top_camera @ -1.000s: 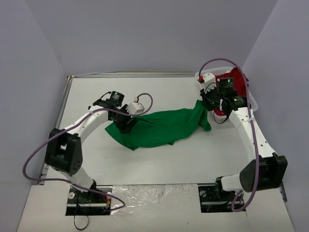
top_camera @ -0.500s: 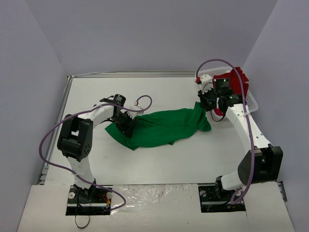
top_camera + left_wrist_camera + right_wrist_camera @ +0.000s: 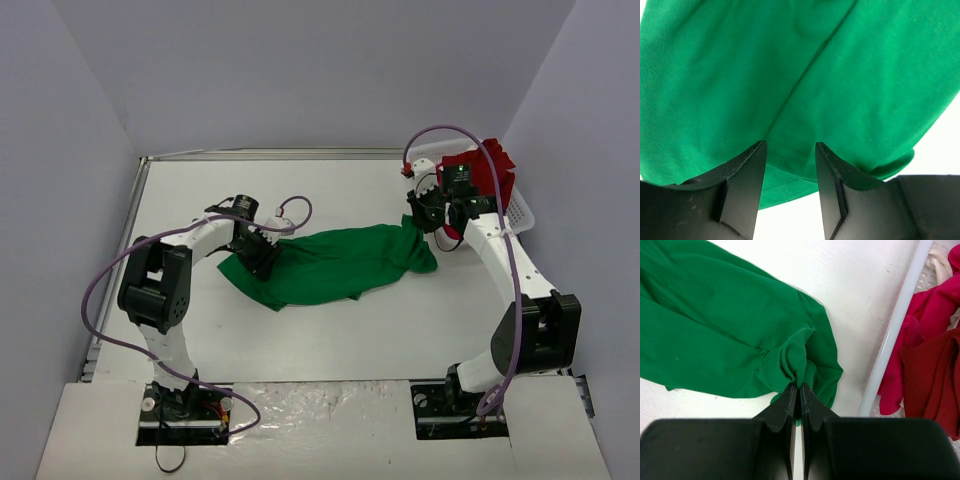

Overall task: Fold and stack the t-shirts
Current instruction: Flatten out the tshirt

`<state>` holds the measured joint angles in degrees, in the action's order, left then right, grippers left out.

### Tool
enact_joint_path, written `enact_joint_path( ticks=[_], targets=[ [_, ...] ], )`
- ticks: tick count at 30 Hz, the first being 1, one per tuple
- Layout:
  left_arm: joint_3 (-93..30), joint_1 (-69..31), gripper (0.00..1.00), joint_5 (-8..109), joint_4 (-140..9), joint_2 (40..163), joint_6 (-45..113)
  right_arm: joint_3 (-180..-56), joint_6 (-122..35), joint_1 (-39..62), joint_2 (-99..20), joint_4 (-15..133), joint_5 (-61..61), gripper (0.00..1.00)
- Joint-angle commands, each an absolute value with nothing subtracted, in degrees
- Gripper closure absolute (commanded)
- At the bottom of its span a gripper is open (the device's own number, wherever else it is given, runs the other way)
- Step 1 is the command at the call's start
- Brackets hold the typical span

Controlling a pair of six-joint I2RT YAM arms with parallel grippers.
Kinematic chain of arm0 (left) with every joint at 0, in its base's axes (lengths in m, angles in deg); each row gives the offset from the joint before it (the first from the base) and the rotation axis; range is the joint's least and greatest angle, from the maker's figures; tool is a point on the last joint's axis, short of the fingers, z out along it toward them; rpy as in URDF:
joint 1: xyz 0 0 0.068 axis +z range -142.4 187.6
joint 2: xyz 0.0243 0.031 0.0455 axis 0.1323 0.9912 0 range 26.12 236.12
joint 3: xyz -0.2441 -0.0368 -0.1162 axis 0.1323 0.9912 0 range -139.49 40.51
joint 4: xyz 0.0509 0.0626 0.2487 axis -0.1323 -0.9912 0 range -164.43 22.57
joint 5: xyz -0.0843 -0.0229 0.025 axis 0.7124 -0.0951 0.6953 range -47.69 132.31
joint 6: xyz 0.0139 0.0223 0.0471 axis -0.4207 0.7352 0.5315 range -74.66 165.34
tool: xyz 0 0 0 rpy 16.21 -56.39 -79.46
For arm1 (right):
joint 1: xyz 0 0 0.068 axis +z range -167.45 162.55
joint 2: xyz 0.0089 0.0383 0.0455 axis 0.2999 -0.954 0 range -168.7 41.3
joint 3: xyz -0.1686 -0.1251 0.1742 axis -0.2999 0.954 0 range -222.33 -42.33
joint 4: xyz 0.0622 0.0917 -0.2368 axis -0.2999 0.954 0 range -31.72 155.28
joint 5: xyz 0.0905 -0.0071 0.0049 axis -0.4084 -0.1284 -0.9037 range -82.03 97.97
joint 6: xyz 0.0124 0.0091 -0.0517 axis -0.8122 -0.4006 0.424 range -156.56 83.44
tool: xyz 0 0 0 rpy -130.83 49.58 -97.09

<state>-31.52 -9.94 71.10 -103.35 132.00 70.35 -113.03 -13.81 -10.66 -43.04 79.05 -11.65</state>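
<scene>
The green t-shirt (image 3: 335, 262) lies in a long crumpled band across the middle of the white table (image 3: 330, 340), running from one arm to the other. The left gripper (image 3: 790, 145) is at the shirt's left end, low over the cloth. In the wrist view its two fingers (image 3: 747, 185) stand spread apart, and green fabric with a stitched hem fills the gap between them. Whether the tips touch the cloth cannot be told. The right gripper (image 3: 800, 386) is at the shirt's right end, near the white lattice basket (image 3: 890, 340). Its fingers are pressed almost together and pinch a gathered bunch of green fabric, with folds radiating out from the pinch point. The red t-shirt (image 3: 478, 172) is bunched inside the basket at the far right of the table. The right wrist view shows it as crumpled red folds beyond the basket's white rim. The two shirts do not touch; the rim and a strip of bare table lie between them.
</scene>
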Motion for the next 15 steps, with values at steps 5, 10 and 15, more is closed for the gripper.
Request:
enact_joint_path(
  ticks=[5,10,15],
  targets=[
    [-31.7,-9.4,0.6,69.2,-101.5,132.4,71.3,-112.0,-13.2,-10.8,-44.4,78.2,-12.6,1.0],
    [-31.8,-9.4,0.6,69.0,-102.1,132.7,72.1,-111.3,-13.1,-10.8,-45.2,77.8,-12.7,1.0],
    [-30.6,-9.4,0.6,67.8,-100.9,133.3,72.1,-111.1,-13.0,-10.7,-45.6,77.7,-12.5,1.0]
  ],
)
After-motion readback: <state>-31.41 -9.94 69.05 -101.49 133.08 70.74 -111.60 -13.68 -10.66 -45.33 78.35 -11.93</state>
